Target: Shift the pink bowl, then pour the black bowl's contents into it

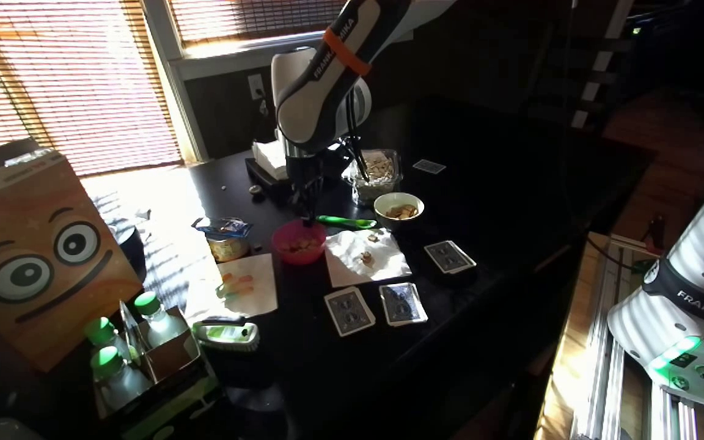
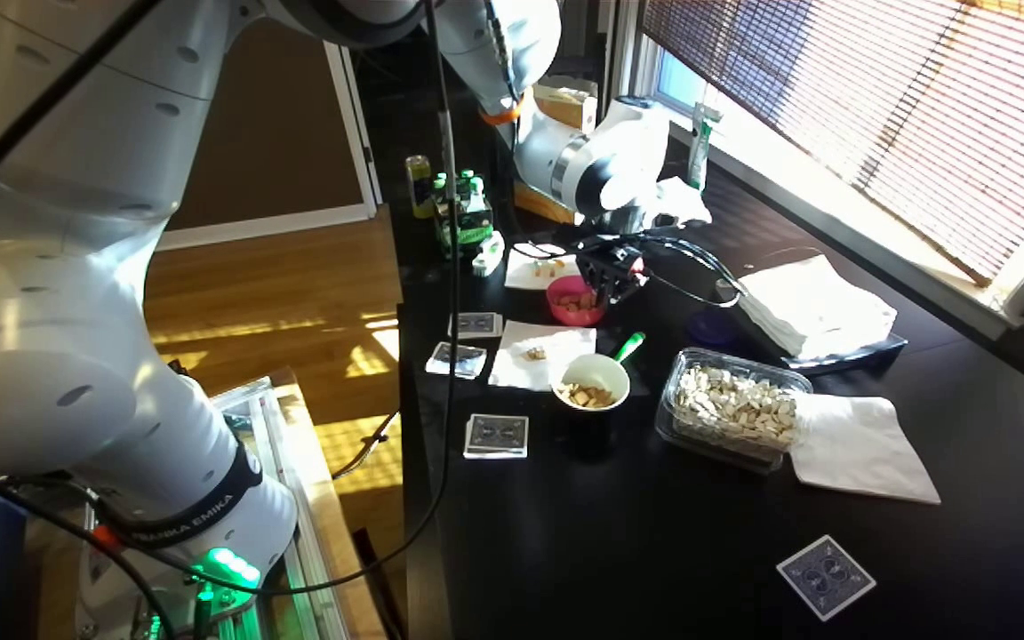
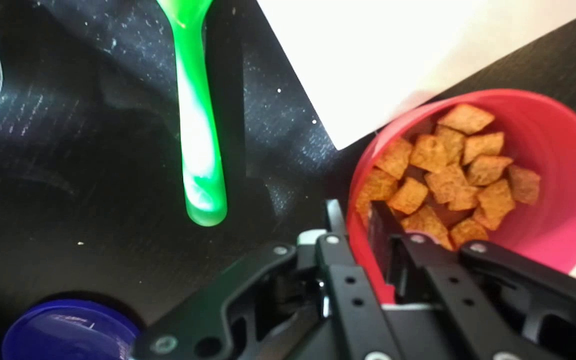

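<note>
Clearly, the arm [image 1: 332,70] reads FRANKA EMIKA; its hand [image 3: 358,214], slightly apart, straddles the rim of the round reddish-pink bowl [image 3: 560,200] of brown snack squares [image 3: 445,182], between left and right napkins [image 1: 384,261]

Above a white base [image 1: 628,330] with a status light [image 1: 677,352] glowing green, the Franka Panda arm [image 1: 306,116] stretches outward, its forearm [image 1: 332,76] slanting down and ringed by an orange band [image 1: 347,52]. The wrist [image 2: 636,138] is bent so that the black Robotiq gripper [image 3: 357,207] points downward. Its two fingers [image 3: 337,252] stand side by side, nearly parallel, with a narrow gap between the tips. In an exterior view, black cables [image 2: 688,246] arc loosely out from beside the gripper.
</note>
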You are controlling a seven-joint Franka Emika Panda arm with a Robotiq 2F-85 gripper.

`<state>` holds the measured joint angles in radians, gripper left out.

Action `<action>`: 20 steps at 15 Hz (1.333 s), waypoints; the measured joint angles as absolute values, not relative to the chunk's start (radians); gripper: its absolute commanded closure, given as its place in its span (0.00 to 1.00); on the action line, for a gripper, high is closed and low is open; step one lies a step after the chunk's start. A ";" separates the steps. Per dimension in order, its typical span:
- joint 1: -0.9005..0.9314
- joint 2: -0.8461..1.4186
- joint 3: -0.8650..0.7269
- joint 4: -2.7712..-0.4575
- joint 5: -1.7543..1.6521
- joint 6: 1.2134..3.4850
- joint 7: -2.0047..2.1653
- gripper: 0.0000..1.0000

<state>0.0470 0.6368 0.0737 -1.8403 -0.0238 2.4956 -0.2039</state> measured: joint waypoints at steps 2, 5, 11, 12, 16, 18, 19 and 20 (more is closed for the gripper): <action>0.046 0.634 0.073 -1.840 -0.024 2.495 -0.201 0.35; 0.041 0.608 0.063 -1.848 -0.024 2.492 -0.199 0.15; 0.028 0.432 -0.023 -1.991 -0.027 2.430 -0.134 0.00; 0.023 0.396 -0.041 -2.029 -0.027 2.418 -0.120 0.00; 0.013 0.275 -0.108 -2.175 -0.075 2.376 0.006 0.00; 0.009 0.232 -0.125 -2.238 -0.089 2.374 0.058 0.00; 0.003 0.215 -0.127 -2.265 -0.089 2.379 0.072 0.00; -0.005 0.201 -0.127 -2.289 -0.084 2.389 0.076 0.00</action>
<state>-0.0049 0.2012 -0.1272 -2.2887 -0.0843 2.3893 0.0763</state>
